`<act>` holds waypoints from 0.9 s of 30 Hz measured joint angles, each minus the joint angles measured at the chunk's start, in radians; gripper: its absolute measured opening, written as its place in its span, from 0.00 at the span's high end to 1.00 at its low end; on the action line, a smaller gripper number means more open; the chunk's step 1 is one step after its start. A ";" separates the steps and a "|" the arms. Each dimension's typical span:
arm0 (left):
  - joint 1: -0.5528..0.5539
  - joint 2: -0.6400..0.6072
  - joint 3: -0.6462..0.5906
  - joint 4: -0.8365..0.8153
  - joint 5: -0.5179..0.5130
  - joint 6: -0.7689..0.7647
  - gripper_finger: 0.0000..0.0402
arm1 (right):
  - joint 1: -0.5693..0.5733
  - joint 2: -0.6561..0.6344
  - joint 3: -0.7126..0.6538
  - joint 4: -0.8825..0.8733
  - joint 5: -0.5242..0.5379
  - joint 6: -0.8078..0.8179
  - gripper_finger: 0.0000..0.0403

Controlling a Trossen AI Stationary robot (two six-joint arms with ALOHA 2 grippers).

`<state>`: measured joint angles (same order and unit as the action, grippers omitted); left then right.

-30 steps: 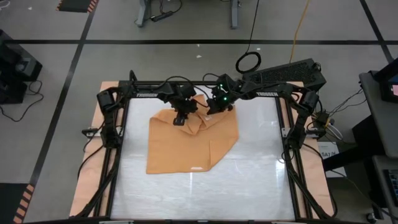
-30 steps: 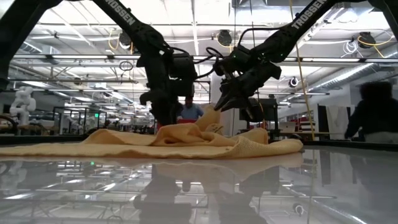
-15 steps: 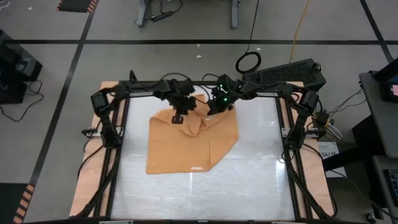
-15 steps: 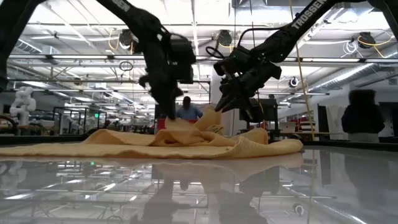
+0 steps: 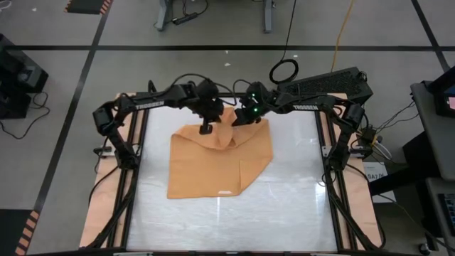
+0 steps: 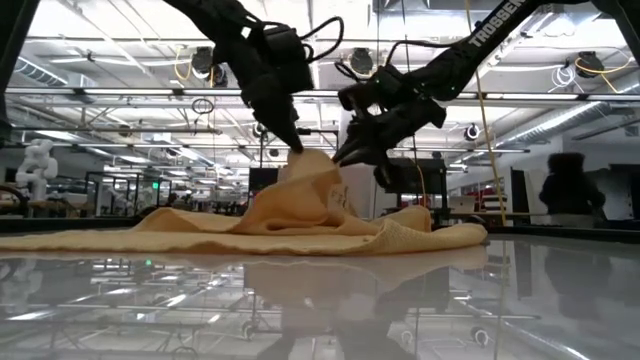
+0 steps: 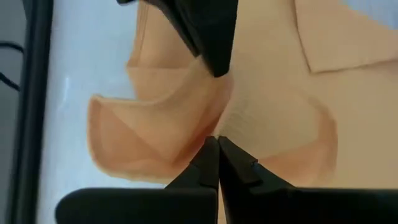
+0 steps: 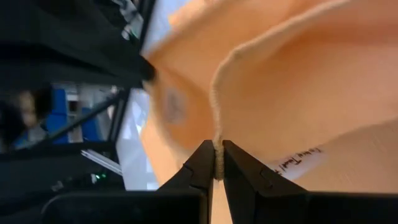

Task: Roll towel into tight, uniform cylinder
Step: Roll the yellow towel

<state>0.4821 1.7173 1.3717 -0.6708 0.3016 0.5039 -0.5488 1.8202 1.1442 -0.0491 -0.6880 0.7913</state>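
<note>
We see the towel (image 5: 217, 159) spread over the far-left part of the counter (image 5: 284, 213), with its far edge lifted off the surface by both arms. The left end effector (image 6: 296, 146) is clenched on a fold of the towel's far edge, raising it into a peak. Just to its right, the right end effector (image 6: 340, 158) is pinched shut on the towel's hem, with a printed white tag (image 8: 298, 160) beside its fingertips. The 2 end effectors sit close together, near the far rail.
</note>
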 joint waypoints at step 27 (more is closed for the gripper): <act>0.137 -0.029 0.028 -0.010 0.010 -0.029 1.00 | -0.040 -0.001 0.001 0.151 -0.070 0.039 0.78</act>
<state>0.6194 1.6886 1.3998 -0.6811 0.3119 0.4752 -0.5892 1.8194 1.1450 0.1022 -0.7585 0.8306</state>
